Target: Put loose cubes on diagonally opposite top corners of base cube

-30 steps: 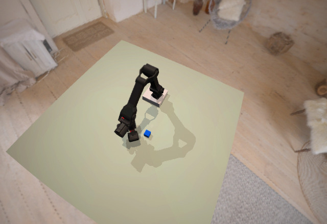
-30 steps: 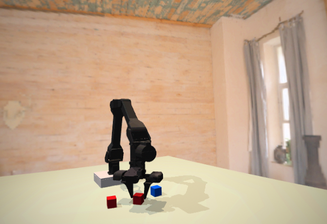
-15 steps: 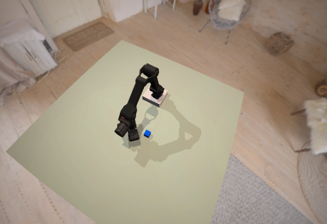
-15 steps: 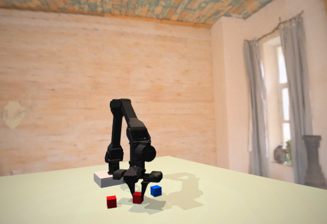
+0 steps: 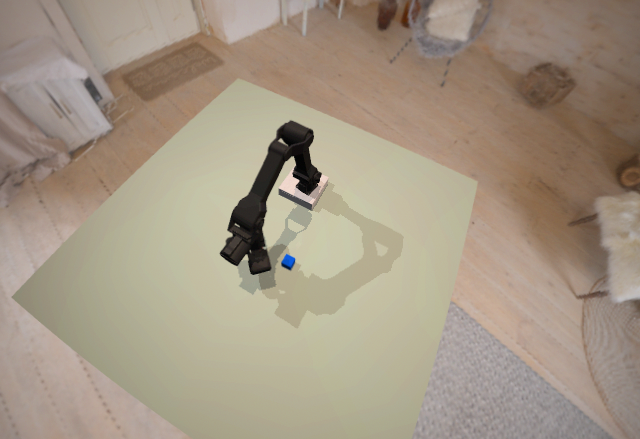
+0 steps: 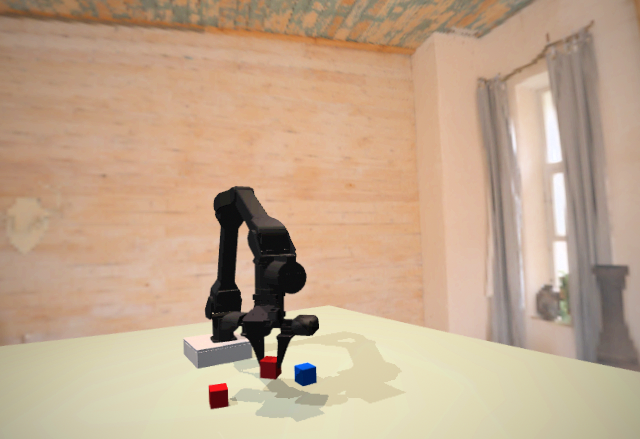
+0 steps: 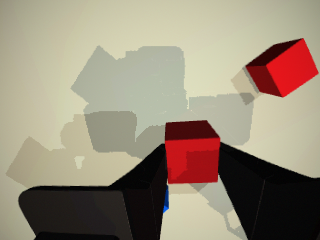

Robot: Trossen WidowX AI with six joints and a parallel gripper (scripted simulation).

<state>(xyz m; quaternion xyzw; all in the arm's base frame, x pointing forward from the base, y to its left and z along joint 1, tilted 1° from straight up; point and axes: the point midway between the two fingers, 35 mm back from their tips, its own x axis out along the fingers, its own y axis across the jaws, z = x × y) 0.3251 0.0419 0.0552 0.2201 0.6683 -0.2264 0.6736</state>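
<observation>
My gripper [image 6: 269, 360] [image 7: 189, 148] [image 5: 256, 263] is raised above the mat and shut on a red cube [image 6: 269, 368] [image 7: 192, 155], one finger on each side face. The cube is lifted clear of the mat. A second red cube [image 6: 218, 395] [image 7: 285, 67] lies loose a short way off, to the left in the exterior view. A blue cube [image 5: 288, 262] [image 6: 305, 373] stands just right of the gripper; in the wrist view only a sliver of it [image 7: 165, 202] shows behind the left finger. Both red cubes are hidden by the arm in the top view.
The pale green mat [image 5: 361, 372] [image 6: 465, 398] carries everything. The arm's white base plate [image 5: 310, 199] [image 6: 217, 352] stands behind the cubes. Room furniture lies far off the mat.
</observation>
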